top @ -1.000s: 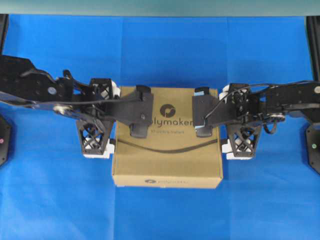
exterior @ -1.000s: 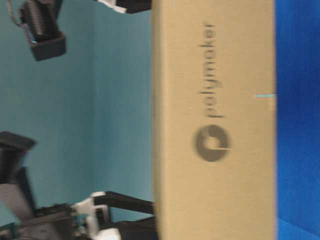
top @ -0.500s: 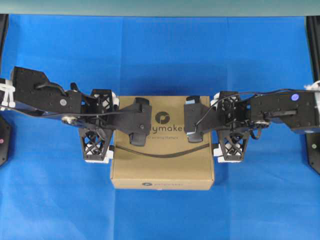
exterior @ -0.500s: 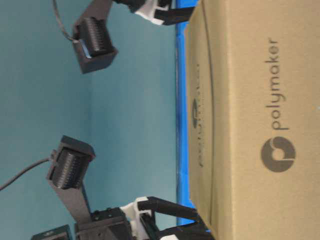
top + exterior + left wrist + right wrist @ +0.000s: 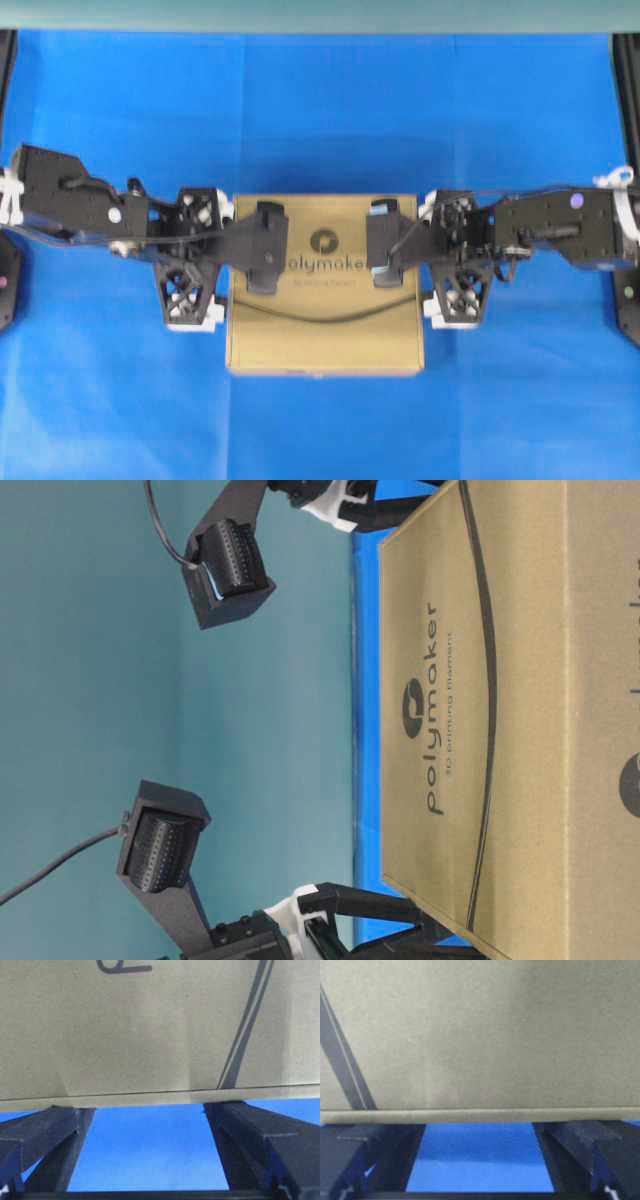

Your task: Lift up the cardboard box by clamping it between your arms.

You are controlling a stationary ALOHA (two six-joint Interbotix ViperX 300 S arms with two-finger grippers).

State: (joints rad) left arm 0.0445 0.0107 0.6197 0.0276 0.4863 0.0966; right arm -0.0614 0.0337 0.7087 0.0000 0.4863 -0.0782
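Observation:
The cardboard box [image 5: 325, 320], flat, brown and printed "polymaker", lies level between my two arms over the blue cloth. It also shows in the table-level view [image 5: 480, 730], which is turned sideways. My left gripper [image 5: 222, 258] is open, its lattice fingers [image 5: 190, 295] spread along the box's left side. My right gripper [image 5: 428, 255] is open the same way on the right side. In the left wrist view [image 5: 147, 1110] and the right wrist view [image 5: 480, 1127] the finger ends meet the box's side [image 5: 150, 1025] [image 5: 480, 1035]. I cannot tell whether the box rests on the cloth.
Blue cloth [image 5: 320, 110] covers the table all round the box. A teal wall [image 5: 100, 720] stands behind. Both wrist camera mounts [image 5: 262, 245] [image 5: 385, 245] hang over the box's top. Black arm bases [image 5: 628, 300] stand at the left and right edges.
The box and both arms have come down. From overhead the box looks smaller. In the table-level view it has moved toward the cloth and its printed top now shows. Both grippers stay open against it.

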